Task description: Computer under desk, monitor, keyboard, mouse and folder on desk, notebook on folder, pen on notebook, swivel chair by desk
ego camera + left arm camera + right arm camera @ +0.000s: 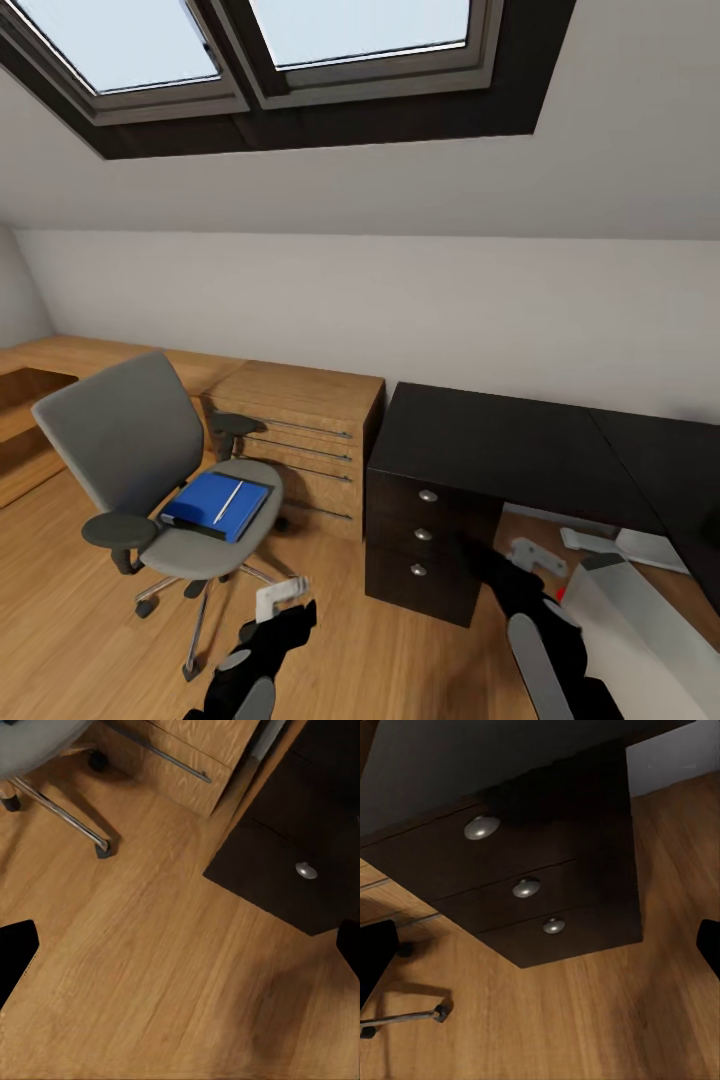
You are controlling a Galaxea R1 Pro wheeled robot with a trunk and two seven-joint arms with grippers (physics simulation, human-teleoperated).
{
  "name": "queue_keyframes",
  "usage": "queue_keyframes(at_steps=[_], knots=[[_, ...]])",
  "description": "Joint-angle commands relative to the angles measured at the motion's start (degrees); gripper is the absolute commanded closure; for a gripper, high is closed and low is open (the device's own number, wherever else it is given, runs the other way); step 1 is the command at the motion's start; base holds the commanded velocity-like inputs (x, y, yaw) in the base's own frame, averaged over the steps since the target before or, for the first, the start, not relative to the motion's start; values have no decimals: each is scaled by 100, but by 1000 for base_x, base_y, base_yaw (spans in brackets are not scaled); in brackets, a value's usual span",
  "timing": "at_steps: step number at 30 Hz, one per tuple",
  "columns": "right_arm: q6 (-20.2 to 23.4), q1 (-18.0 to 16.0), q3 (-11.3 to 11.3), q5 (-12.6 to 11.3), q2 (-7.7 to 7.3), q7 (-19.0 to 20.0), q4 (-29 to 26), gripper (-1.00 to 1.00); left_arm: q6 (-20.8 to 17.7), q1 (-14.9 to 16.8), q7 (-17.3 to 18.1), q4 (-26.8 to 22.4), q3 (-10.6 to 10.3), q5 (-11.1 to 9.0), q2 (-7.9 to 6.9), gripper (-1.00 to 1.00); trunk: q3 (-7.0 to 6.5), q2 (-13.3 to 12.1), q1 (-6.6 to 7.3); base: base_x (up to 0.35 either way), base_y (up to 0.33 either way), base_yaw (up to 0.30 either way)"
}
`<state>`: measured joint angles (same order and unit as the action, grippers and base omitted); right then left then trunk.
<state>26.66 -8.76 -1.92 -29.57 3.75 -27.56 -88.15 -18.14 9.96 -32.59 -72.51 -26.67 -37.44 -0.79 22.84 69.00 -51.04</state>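
Note:
The grey swivel chair stands on the wood floor at the left, apart from the desk. On its seat lies the blue folder with the thin silvery pen on top. The black desk with its drawer unit is at the right. The light grey computer sits low at the right by the desk. My left gripper hangs open over bare floor near a chair castor. My right gripper is open, facing the drawer knobs. Monitor, keyboard, mouse and notebook are out of view.
A light-wood drawer chest fills the gap between chair and desk, against the sloped wall. A low wooden bench runs along the left. A skylight is overhead. Pale flat pieces lie on the floor under the desk.

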Motion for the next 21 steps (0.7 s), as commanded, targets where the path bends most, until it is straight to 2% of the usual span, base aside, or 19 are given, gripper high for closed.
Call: queue_keyframes(at_steps=[1, 7, 13, 21], knots=[[8, -4, 11, -55, -26, -59, -11, -100, -8, 6, -195, -38, -210, -35, -12, -100, 7, 5, 0, 0, 0, 0], [-21, -3, 67, -64, -112, -52, 20, -100, -6, 6, -292, -71, -321, -31, -9, -100, 7, 5, 0, 0, 0, 0], [-62, -3, 74, -55, -164, -48, 40, -100, -5, 6, -316, -78, -332, -31, -24, -100, -15, 5, 0, 0, 0, -90], [-73, -3, 62, 170, -164, -52, 51, -100, -5, 6, -318, -79, -362, -31, -17, -100, -69, 5, 0, 0, 0, -171]])
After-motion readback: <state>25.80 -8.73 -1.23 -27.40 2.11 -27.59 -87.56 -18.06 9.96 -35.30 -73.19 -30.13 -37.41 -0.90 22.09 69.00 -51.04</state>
